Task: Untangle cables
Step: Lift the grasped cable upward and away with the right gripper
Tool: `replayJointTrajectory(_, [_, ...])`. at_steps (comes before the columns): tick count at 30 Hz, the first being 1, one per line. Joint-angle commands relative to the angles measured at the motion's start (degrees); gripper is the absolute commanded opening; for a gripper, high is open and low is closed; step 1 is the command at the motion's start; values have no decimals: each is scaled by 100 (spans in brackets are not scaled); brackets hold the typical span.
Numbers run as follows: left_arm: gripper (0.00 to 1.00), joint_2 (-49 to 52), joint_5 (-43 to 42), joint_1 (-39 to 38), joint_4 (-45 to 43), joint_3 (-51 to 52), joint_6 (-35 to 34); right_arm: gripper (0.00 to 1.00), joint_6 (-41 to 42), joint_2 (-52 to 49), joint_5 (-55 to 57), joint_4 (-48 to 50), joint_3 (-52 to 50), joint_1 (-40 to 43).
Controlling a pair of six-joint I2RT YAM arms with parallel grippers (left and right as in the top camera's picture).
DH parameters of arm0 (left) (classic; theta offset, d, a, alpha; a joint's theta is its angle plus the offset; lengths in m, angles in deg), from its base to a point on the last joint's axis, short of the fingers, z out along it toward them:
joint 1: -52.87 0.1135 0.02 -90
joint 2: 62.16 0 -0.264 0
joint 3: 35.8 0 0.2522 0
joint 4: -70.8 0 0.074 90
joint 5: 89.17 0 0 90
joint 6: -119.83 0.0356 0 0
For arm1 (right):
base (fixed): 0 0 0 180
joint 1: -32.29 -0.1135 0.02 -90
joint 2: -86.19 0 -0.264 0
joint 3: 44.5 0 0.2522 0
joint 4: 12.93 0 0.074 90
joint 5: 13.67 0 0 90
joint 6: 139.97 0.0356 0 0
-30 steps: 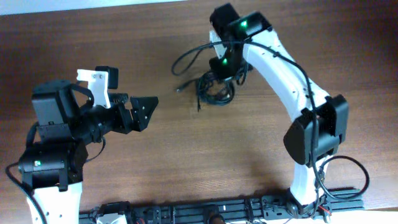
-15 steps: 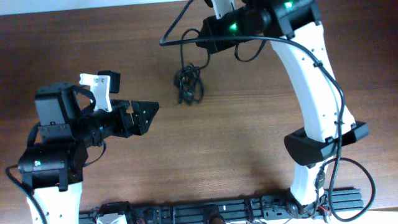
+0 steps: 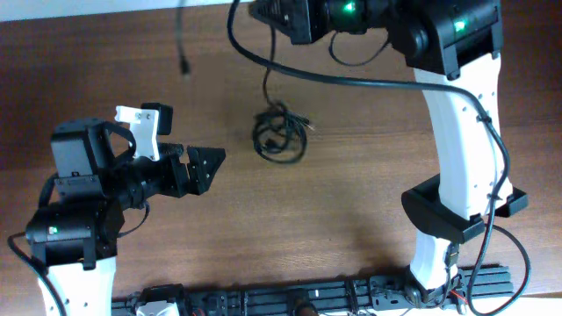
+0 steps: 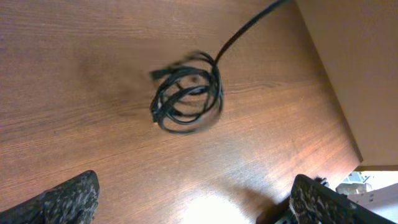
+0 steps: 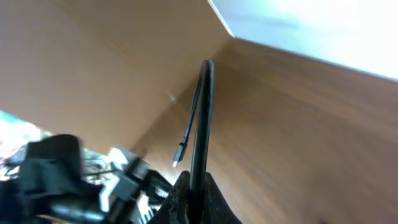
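The cables hang as a tangled black coil above the brown table, right of my left gripper. In the left wrist view the coil hangs ahead of the open left gripper, which holds nothing. One strand rises from the coil toward my right gripper at the far edge. The right gripper is shut on that black cable. Beyond the grip a free plug end dangles; from overhead this plug end hangs far left.
The table's far edge runs along the top of the overhead view. Its side edge shows at the right of the left wrist view. The right arm's own thick black cable loops above the coil.
My right arm has risen and swung toward the far edge with one cable, pulling a strand out of the tangle. The coil swung and tightened. The left arm stayed still.
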Motion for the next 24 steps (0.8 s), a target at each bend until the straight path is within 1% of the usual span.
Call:
replayJointTrajectory(1, [99, 66, -66, -28, 11, -103, 116, 5, 164, 146, -780, 420, 153, -79])
replayJointTrajectory(5, [99, 90, -66, -28, 11, -98, 118, 5, 417, 146, -776, 678, 153, -79])
replayJointTrajectory(7, [99, 90, -70, -28, 9, -98, 234, 5, 621, 146, -769, 920, 153, -79])
replayJointTrajectory(10, [99, 90, -76, -28, 11, -98, 374, 5, 1019, 146, -754, 1513, 153, -79])
replayJointTrajectory(16, [99, 90, -129, -28, 11, -98, 374, 5, 1204, 146, -584, 2686, 153, -68])
replayJointTrajectory(21, [99, 90, -129, -28, -7, -98, 507, 5, 1204, 146, -579, 2745, 153, -68])
replayJointTrajectory(24, [99, 90, -129, -28, -280, -98, 542, 5, 1285, 146, -492, 2745, 153, -68])
